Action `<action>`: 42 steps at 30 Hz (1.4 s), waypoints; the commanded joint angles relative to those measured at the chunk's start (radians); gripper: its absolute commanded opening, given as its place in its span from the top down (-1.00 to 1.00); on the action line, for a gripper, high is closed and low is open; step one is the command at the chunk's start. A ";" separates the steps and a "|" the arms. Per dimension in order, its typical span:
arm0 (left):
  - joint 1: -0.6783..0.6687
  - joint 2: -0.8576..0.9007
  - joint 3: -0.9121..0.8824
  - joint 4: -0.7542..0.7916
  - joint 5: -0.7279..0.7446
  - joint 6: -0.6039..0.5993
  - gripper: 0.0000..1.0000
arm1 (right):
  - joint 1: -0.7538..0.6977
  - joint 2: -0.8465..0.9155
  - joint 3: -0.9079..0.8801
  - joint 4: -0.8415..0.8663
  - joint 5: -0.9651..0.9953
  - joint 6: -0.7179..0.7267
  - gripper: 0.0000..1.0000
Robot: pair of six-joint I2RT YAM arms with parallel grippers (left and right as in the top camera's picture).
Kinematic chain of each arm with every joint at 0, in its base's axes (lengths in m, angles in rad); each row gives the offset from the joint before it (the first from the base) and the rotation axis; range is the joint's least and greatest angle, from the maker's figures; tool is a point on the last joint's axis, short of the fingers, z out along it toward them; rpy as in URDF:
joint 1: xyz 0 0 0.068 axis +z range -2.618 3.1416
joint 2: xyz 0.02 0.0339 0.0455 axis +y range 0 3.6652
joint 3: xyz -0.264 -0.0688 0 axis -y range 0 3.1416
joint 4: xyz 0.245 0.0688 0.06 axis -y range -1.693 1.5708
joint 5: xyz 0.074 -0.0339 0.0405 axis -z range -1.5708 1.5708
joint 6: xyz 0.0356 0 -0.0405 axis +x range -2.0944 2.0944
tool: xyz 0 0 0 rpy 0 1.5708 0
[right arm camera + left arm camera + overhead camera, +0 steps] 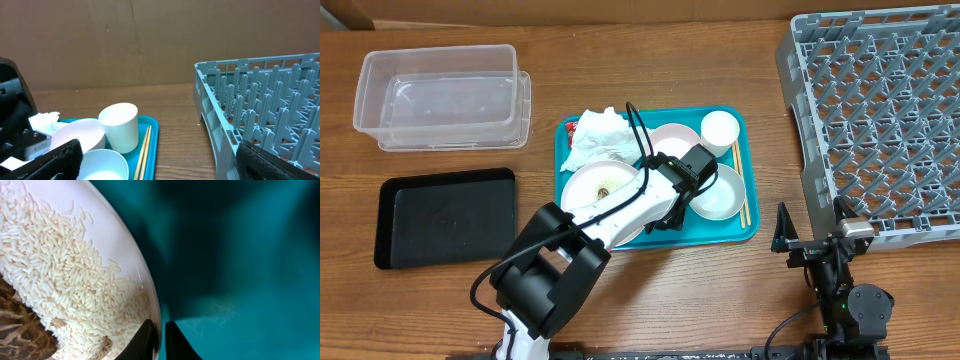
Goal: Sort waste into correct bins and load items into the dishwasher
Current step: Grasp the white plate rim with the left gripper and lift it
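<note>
The large white plate (600,190) lies on the left of the teal tray (745,232), carrying white rice (60,265) and a brown food scrap (20,325). My left gripper (658,213) is shut on the plate's right rim, one black fingertip (145,337) inside and one outside. Crumpled napkins (595,135) and a red wrapper (570,127) sit at the tray's back left. Two bowls (672,140) (720,195), a cup (719,130) and chopsticks (738,185) fill the right half. My right gripper (810,230) hangs open near the front of the grey dish rack (880,110).
A clear plastic tub (440,95) stands at the back left, with a shallow black tray (445,215) in front of it. A strip of bare wood separates the teal tray from the rack. The left arm reaches across the plate from the front.
</note>
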 commanded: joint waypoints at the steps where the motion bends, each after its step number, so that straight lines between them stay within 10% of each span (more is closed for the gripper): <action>1: -0.009 0.035 -0.005 0.004 -0.019 -0.007 0.77 | -0.005 -0.010 -0.011 0.005 0.006 0.000 -1.00; 42: -0.001 0.025 0.286 -0.415 -0.107 -0.112 0.92 | -0.005 -0.010 -0.011 0.005 0.006 0.000 -1.00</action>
